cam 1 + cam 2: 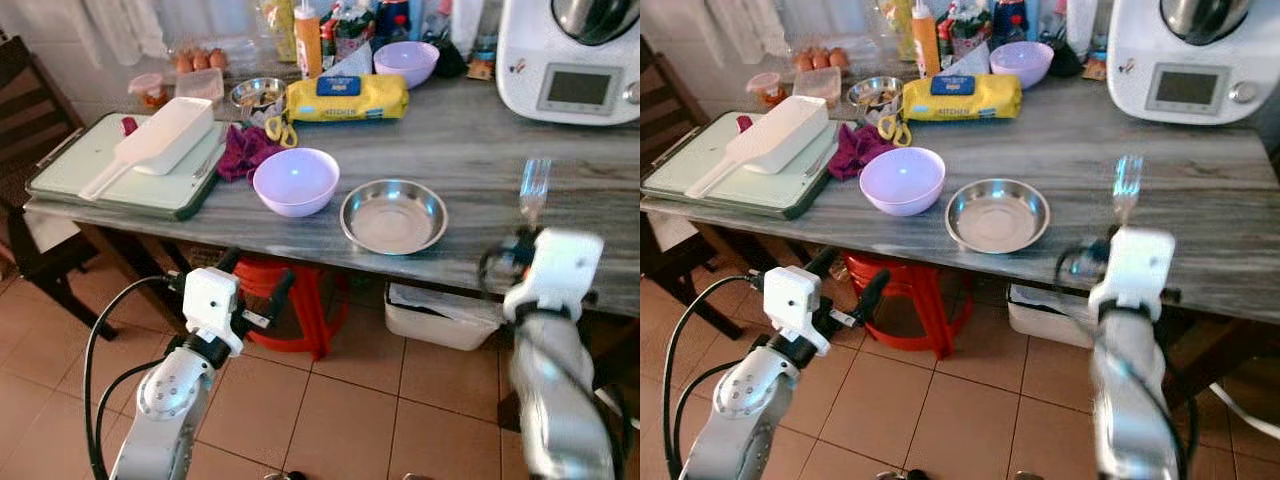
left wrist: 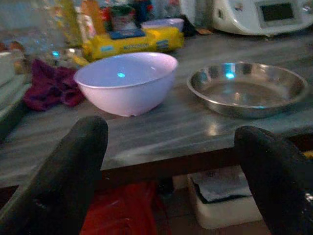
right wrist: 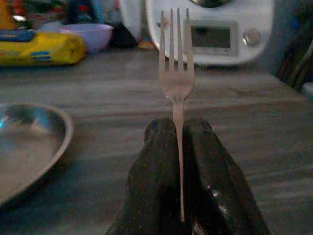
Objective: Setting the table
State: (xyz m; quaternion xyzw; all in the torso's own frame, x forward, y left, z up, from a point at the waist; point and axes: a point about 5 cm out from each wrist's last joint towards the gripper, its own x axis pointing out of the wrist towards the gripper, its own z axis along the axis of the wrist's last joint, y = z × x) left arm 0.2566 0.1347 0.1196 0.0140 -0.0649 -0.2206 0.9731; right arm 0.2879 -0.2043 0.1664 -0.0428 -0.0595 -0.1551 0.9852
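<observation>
Two dishes sit side by side near the front edge of the grey wood-grain table (image 1: 470, 140): a lilac plastic bowl (image 1: 295, 181) on my left and a shallow round steel plate (image 1: 393, 215) just beside it, close but not touching. My right gripper (image 3: 178, 142) has its two black fingers pressed together on the handle of a metal fork (image 3: 176, 73), pinching it so it lies about level with the tines pointing forward. I hold it at the table's front edge, to the right of the steel plate and apart from it, above the tabletop. My left gripper (image 2: 171, 161) is held just above table height in front of the lilac bowl, fingers spread wide with nothing between them.

Further back on the table lie a yellow plastic-wrapped packet (image 1: 347, 98), a second lilac bowl (image 1: 405, 62), a small steel bowl (image 1: 256, 94) and a crumpled dark magenta cloth (image 1: 243, 150) just left of the near bowl. At the left end a pale green tray (image 1: 70, 170) carries a white rectangular scoop-shaped container (image 1: 160, 140). A white kitchen appliance with a grey screen (image 1: 575, 60) stands at the far right corner. Under the table I see a red plastic stool (image 1: 300, 300) and a white bin (image 1: 440, 318) on the terracotta tiled floor (image 1: 340, 400).
</observation>
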